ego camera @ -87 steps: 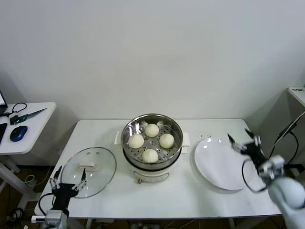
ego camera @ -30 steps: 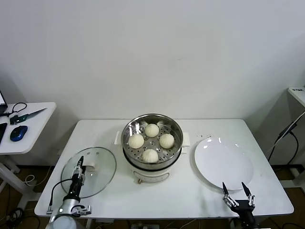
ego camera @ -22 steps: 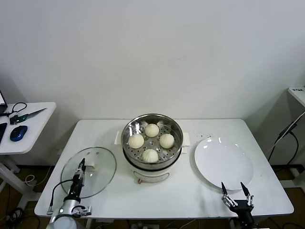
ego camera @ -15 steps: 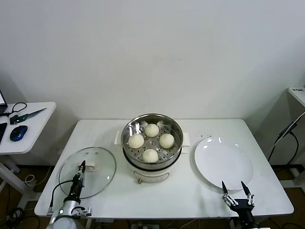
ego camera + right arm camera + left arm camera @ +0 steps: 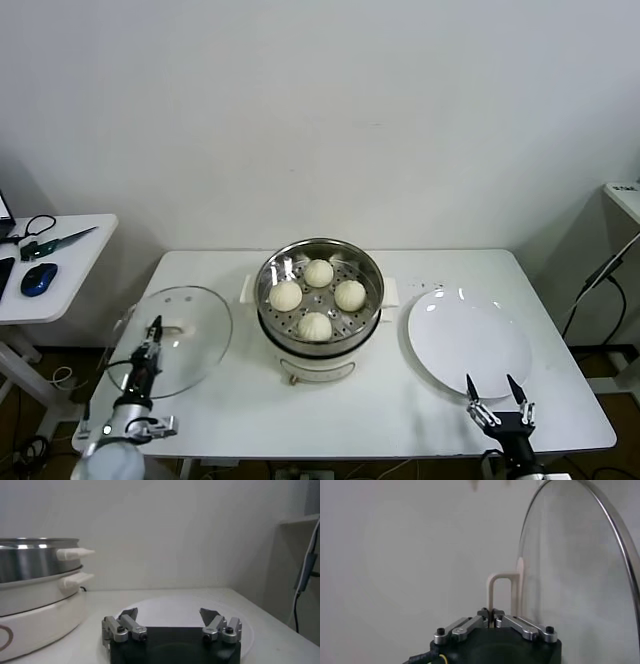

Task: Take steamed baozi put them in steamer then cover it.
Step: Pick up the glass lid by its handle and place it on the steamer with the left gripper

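The left pincer (image 5: 151,337) is clamped on the white handle (image 5: 499,594) of the glass lid (image 5: 172,340), its fingers (image 5: 470,625) pressed together on the loop in the left wrist view. Half a second ago the lid lay nearly flat on the desk (image 5: 400,400) near its front left corner; now it is raised and held roughly level, and it has shifted further left, so that its left rim hangs past the desk's left edge. The pincer has moved left and slightly up with it. In the wrist view the lid appears almost edge-on beside the pincer, with its metal rim curving away.

In the middle of the desk the steamer (image 5: 320,305) sits where it was, uncovered, on its white base. All four baozi (image 5: 315,326) lie on its perforated tray, unmoved: one at the front, one left (image 5: 286,295), one right (image 5: 349,294), one at the back (image 5: 319,272).

To the right of the steamer the white plate (image 5: 468,343) lies flat and has not shifted.

The right pincer (image 5: 499,402) is at the front right edge of the desk, just in front of the plate, with its fingers (image 5: 122,623) spread wide and holding nothing. It is almost where it was half a second ago. Its wrist view looks across the plate toward the steamer's side.
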You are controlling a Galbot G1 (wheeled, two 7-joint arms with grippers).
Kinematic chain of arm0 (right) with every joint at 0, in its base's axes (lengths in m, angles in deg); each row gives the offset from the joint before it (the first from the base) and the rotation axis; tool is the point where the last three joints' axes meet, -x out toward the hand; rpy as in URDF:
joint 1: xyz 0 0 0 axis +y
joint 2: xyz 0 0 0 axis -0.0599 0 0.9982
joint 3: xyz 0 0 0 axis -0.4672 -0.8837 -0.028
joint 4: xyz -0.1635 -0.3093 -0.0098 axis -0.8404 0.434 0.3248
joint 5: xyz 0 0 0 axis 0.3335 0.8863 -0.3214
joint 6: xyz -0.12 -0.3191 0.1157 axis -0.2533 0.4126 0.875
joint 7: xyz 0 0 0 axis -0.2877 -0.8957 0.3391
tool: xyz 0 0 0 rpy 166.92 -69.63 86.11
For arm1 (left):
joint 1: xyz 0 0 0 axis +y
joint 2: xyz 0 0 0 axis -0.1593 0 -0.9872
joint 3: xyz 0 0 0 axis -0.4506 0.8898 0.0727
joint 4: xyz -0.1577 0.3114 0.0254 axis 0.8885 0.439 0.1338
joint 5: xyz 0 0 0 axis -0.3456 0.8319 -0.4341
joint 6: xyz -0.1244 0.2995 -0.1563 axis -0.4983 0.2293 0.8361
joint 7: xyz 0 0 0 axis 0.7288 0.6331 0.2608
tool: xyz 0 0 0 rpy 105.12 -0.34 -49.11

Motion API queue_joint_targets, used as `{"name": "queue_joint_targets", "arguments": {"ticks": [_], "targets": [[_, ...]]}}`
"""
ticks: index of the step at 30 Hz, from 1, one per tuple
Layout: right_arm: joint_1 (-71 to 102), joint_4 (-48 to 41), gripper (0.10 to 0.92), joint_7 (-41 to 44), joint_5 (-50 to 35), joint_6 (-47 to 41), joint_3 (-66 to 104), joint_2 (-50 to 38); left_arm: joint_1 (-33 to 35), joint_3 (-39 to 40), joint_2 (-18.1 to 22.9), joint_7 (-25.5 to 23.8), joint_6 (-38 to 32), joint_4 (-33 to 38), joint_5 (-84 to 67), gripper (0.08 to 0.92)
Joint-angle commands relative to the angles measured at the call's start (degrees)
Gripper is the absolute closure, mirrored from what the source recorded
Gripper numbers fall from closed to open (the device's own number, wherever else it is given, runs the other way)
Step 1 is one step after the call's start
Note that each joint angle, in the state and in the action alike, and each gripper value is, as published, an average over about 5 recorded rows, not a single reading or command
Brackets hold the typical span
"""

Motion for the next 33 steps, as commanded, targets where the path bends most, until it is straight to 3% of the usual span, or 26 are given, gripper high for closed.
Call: {"name": "queue_joint_targets", "arguments": {"ticks": [1,7,12,19,24,33], "targets": [[0.2,0.5,0.203,-0.2,0.3,0.2,0.0,0.1,1.9,0.1,-4.1,-5.4,3.4,9.3,-7.6,0.867],[0.3,0.6,0.203,-0.4,0.6,0.7,0.0,0.0,3.9,0.1,-11.2,-15.5,12.1,18.8,-10.5,0.867],[0.1,0.6,0.203,-0.5,0.9,0.9,-0.1,0.0,2.9,1.2,-15.0,-21.1,18.4,25.8,-13.5,0.867],[-0.3,0.7,0.203,-0.6,1.9,0.9,-0.3,0.2,-4.4,12.1,-17.1,-27.4,27.3,33.6,-14.0,0.867],[-0.7,0.5,0.203,-0.8,2.0,1.0,-0.6,0.4,-10.8,23.1,-14.4,-32.1,32.0,35.7,-8.6,0.867],[-1.1,0.2,0.203,-0.8,2.1,1.1,-0.8,0.6,-16.9,37.8,-0.3,-34.7,35.0,31.3,5.5,0.867]]}}
